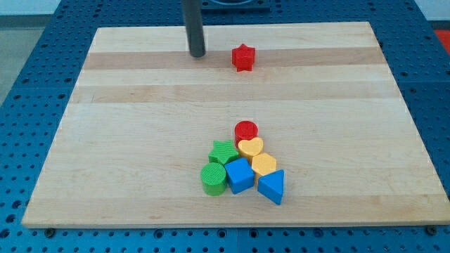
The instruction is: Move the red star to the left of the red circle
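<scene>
Pale wooden board (140, 140) lies on a blue perforated bench (28, 84) and fills most of the view.

**Tool.** My tip (197, 55) rests on the board near the view's top edge. It is a bare rod with no jaws, so it grasps nothing and touches no block.

**Task object.** The red star (243, 57) stands near the view's top, just to the view's right of my tip, at almost the same height in the view, with a clear strip of board between them.

**Target.** The red circle (246, 130) sits well below the star, almost directly under it, at the top of a tight cluster. Packed below it are a green star (223, 151), a yellow heart, a yellow hexagon, a green cylinder (213, 178), a blue block (239, 175) whose exact shape is hard to read from this angle, and a blue triangle (272, 186).

**Governing relation.** The star must travel toward the view's bottom and slightly left. My tip stands on the star's left flank, so a push from here would likely drive it to the view's right, away from the goal. The tip would probably need to pass to the star's upper side before pushing.

**Caution.** The free slot left of the red circle lies just above the green star; an over-long push risks disturbing the cluster.
</scene>
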